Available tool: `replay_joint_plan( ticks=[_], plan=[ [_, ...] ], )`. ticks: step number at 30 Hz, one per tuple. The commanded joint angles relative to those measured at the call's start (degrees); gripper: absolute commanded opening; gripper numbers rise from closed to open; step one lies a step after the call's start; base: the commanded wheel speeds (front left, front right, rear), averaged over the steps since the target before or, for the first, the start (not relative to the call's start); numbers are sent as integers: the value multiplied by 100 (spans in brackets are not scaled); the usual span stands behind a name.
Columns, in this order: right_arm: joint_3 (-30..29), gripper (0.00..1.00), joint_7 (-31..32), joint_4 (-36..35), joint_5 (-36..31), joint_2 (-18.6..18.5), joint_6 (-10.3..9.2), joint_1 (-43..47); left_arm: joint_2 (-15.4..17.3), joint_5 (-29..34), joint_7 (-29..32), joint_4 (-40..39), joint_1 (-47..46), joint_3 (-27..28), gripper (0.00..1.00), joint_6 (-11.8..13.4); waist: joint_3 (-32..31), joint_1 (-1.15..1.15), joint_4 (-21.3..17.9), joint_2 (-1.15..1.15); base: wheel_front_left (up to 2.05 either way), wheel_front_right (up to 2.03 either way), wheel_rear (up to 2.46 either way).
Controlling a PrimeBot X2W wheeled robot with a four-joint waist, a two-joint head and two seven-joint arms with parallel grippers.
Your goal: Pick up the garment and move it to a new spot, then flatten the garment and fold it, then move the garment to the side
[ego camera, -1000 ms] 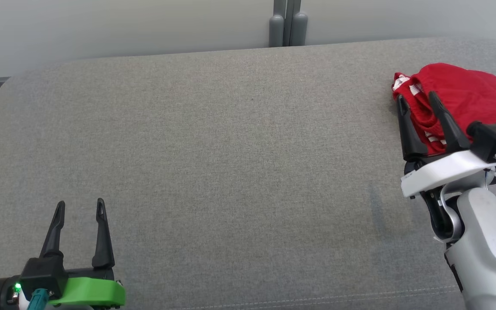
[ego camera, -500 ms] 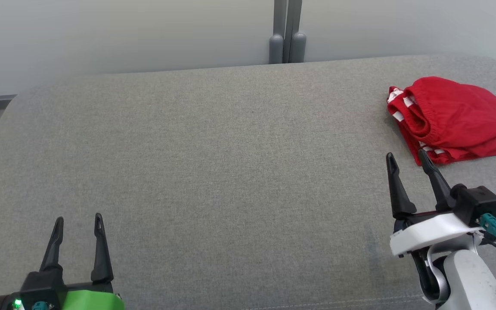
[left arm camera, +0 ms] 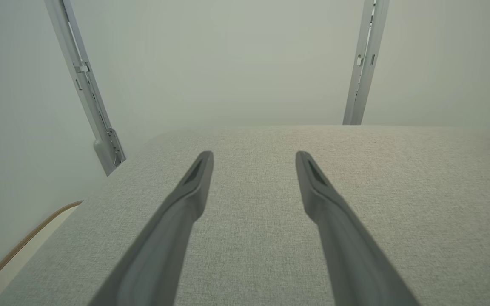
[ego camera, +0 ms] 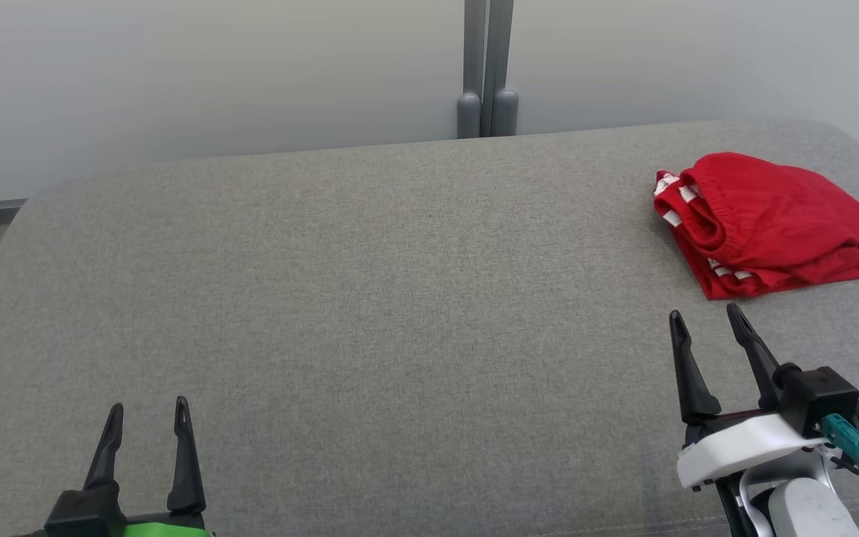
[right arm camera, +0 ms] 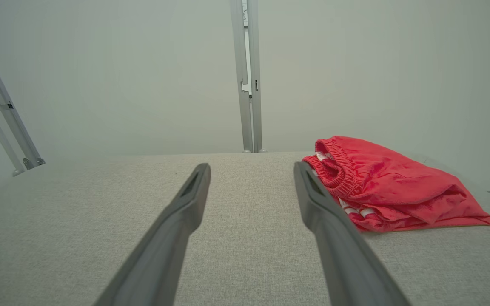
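The right fingers (ego camera: 687, 373) stand wide apart and empty, just short of the folded red garment (ego camera: 772, 224) on the grey table (ego camera: 400, 298); the left fingers (ego camera: 186, 462), likewise spread, hold nothing.

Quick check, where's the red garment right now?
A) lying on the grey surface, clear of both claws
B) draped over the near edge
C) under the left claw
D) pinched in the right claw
A: the red garment lies on the grey surface beyond the open, empty right claw, with a gap between them, and the left claw is far across from it.
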Motion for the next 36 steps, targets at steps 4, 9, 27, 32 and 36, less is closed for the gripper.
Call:
replay_joint_plan(
  ticks=[4,9,27,32,36],
  plan=[
    [-65,100,4,-72,-121,60,-1,156,-25,-34,5,58,51,-2,100,9,-25,0,-25,0,0,0,0],
    [-97,100,16,-116,-164,88,-1,143,-29,-56,5,70,43,-18,100,12,-14,0,-41,0,0,0,0],
    [-114,100,62,-146,-201,122,-1,143,-10,-16,5,65,10,-24,100,6,13,0,-54,0,0,0,0],
    [-101,0,46,-116,-173,126,0,118,-13,-14,0,76,0,-22,0,2,11,0,-48,0,0,0,0],
    [-113,0,76,75,-86,159,0,172,-47,-91,34,298,-27,4,0,-3,13,0,-49,0,0,0,0]
  ],
)
